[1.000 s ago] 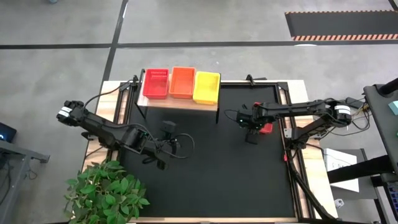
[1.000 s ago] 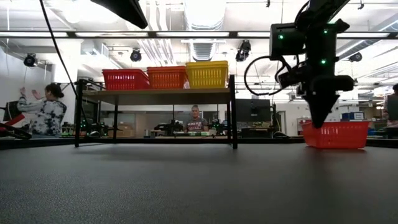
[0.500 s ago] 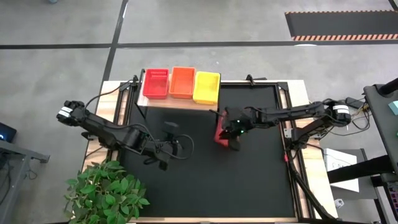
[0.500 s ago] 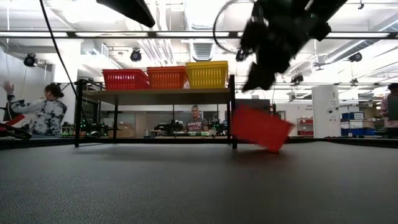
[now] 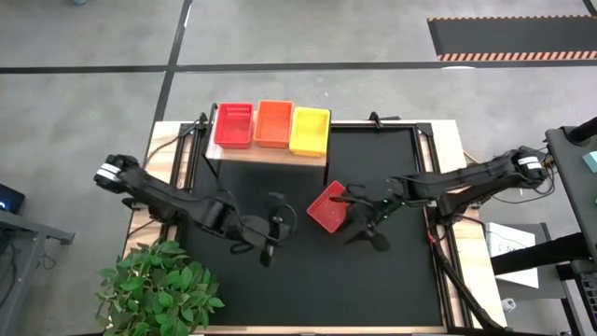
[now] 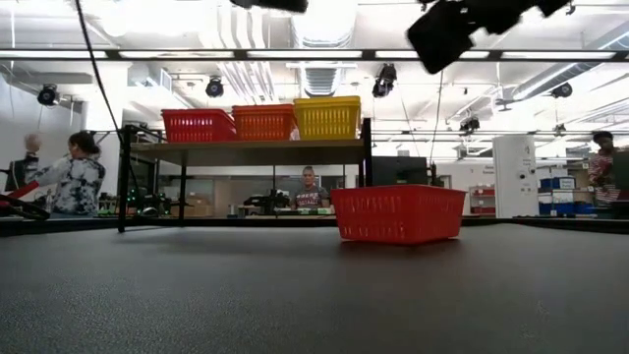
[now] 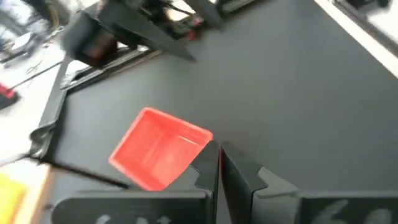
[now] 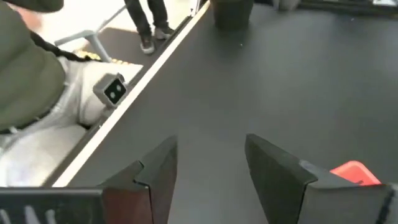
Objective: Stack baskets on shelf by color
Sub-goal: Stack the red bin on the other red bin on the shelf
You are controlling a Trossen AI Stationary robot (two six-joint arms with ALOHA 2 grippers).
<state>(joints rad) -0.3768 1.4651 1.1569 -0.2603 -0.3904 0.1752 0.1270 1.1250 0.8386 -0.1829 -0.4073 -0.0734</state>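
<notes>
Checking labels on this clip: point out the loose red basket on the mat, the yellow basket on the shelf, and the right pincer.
loose red basket [image 5: 327, 207], high view, its inside floor.
yellow basket [image 5: 310, 130], high view, its inside floor.
right pincer [image 8: 208, 163], right wrist view, midway between its open fingers.

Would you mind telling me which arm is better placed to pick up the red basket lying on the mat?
Right, probably: its open end effector sits just beside the red basket, while the left end effector, fingers together, is farther off.
</notes>
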